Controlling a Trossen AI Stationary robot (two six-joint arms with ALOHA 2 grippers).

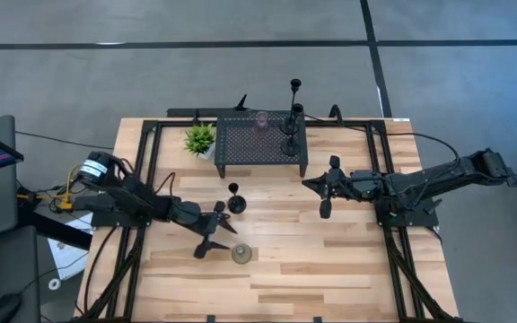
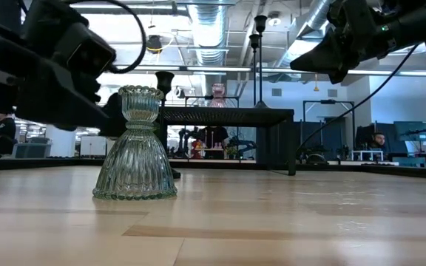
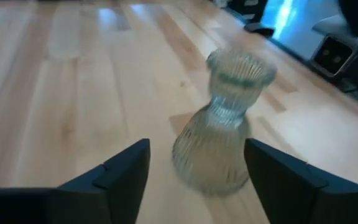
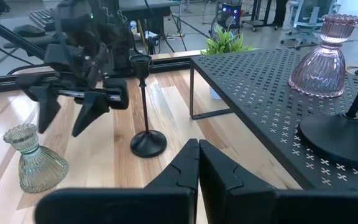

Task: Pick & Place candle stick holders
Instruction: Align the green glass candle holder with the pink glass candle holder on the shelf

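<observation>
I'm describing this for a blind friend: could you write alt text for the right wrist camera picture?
The left end effector, fingers open, hangs above a wooden table near an olive-green glass candle holder and a thin black candle stick holder. A pink glass candle holder stands on a black perforated stand; the right end effector is shut in the foreground.

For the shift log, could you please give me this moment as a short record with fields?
left gripper: open, fingers short of the olive-green glass candle holder, not closed on it
right gripper: shut, empty, held above the table beside the stand
on black perforated stand: pinkish glass holder, two black stemmed holders
on wooden table: short black stemmed holder, olive-green holder upright
also present: small potted plant beside the stand
</observation>
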